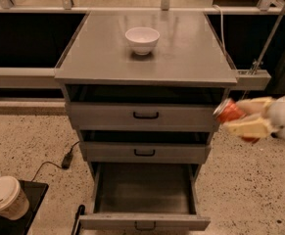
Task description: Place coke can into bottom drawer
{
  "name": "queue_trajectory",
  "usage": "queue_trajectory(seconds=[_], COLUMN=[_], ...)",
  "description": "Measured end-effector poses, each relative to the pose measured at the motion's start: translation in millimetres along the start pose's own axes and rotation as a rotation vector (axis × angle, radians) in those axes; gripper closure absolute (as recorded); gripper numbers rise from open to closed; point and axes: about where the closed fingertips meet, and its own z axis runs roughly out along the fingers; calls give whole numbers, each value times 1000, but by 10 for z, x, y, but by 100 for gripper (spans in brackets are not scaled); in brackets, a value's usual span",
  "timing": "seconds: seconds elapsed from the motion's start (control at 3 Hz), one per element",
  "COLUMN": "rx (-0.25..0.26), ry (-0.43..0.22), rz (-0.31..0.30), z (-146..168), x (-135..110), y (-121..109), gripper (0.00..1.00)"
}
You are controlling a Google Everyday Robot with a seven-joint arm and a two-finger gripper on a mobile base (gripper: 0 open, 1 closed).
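My gripper (247, 116) comes in from the right edge, level with the top drawer's front, just right of the cabinet. Its pale fingers (247, 128) are shut on the coke can (228, 112), a small red-orange can that lies tilted between them. The bottom drawer (144, 222) is pulled open below and to the left of the gripper; its grey inside shows nothing in it. Its black handle sits at the lower edge of the view.
A white bowl (142, 39) stands on the grey cabinet top (181, 58). The two upper drawers (146, 115) are shut or nearly so. A paper cup with a lid (4, 198) stands on a black tray at lower left. A black cable lies on the speckled floor.
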Motion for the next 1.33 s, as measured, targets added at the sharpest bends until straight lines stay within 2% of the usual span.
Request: queue_trajectory(seconds=[0.33,0.67,1.0,1.33], rx=[-153,-197,-193,-206], ry=[100,116,113,92], rz=[110,119,118,137], z=[920,1045,1034,1157], x=[867,972,957,1103], y=[481,661,644,703], gripper=[100,100,100,100])
